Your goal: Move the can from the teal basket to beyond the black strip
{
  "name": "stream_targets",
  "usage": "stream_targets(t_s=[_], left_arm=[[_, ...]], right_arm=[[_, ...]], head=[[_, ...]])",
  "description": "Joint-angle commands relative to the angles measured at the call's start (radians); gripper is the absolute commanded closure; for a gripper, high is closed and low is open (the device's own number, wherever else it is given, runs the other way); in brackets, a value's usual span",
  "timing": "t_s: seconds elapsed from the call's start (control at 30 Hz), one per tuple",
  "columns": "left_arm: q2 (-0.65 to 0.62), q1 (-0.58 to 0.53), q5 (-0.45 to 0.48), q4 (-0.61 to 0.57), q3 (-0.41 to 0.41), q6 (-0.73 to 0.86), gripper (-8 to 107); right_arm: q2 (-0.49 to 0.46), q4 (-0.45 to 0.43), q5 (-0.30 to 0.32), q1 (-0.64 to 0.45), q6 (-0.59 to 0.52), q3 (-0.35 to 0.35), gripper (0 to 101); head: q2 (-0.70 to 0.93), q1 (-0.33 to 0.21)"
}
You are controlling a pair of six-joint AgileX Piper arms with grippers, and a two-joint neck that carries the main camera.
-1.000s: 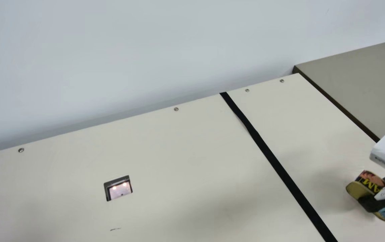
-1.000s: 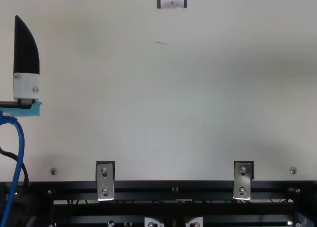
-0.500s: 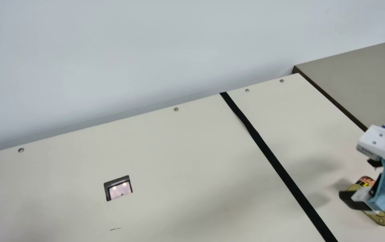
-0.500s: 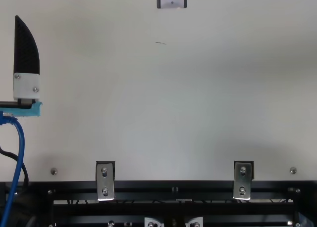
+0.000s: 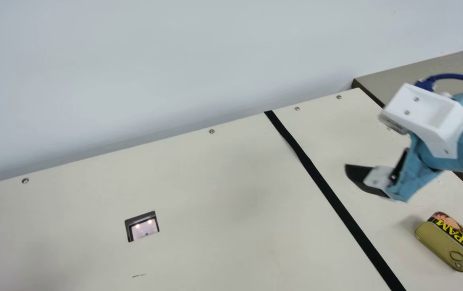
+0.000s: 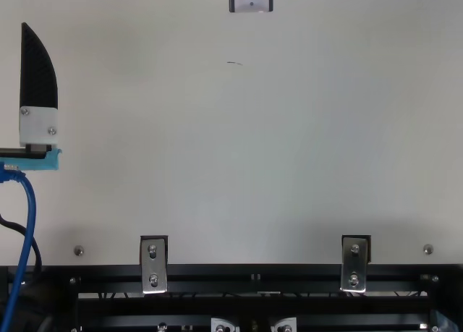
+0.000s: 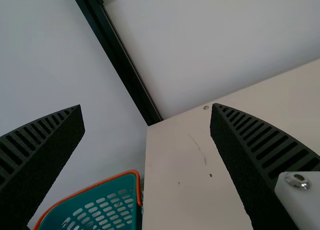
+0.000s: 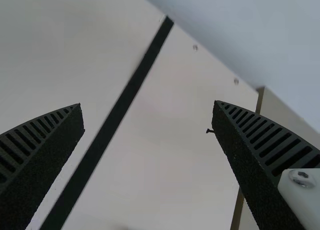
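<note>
Main view: can (image 5: 449, 241) sits 4 o'clock from my nearer right gripper (image 8: 147, 103), long axis 10-to-4. It's spread empty, left gripper (image 7: 147, 106) too

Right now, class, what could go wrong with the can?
The right gripper hangs close to the can; a low swing might knock it back toward the black strip.
The table's side edge runs beyond the can, so a hard outward shove could perhaps send it off.
</note>
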Motion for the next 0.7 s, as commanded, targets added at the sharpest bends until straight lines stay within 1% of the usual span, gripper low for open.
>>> stream_targets(t_s=[0.0,0.1,0.2,0.23,0.3,0.33,0.4,0.6,0.67], left_arm=[[0.000,0.000,0.000,0.000,0.000,0.000,9],[0.000,0.000,0.000,0.000,0.000,0.000,9],[0.000,0.000,0.000,0.000,0.000,0.000,9],[0.000,0.000,0.000,0.000,0.000,0.000,9],[0.000,0.000,0.000,0.000,0.000,0.000,9],[0.000,0.000,0.000,0.000,0.000,0.000,9],[0.000,0.000,0.000,0.000,0.000,0.000,9],[0.000,0.000,0.000,0.000,0.000,0.000,9],[0.000,0.000,0.000,0.000,0.000,0.000,9]], right_arm=[[-0.003,0.015,-0.084,0.151,0.008,-0.002,0],[0.001,0.023,-0.170,0.257,0.027,-0.008,0],[0.016,0.010,-0.251,0.351,0.060,-0.020,0],[0.011,0.022,-0.173,0.246,0.046,-0.017,0],[0.015,0.019,-0.229,0.301,0.062,-0.020,0],[0.015,0.019,-0.236,0.323,0.062,-0.020,0],[0.014,0.022,-0.246,0.349,0.062,-0.020,0],[0.014,0.023,-0.245,0.352,0.062,-0.020,0],[0.014,0.023,-0.245,0.352,0.062,-0.020,0]], head=[[-0.025,-0.041],[-0.025,-0.041],[-0.025,-0.041],[-0.025,-0.041],[-0.025,-0.041],[-0.025,-0.041],[-0.025,-0.041],[-0.057,-0.029],[-0.027,-0.031]])
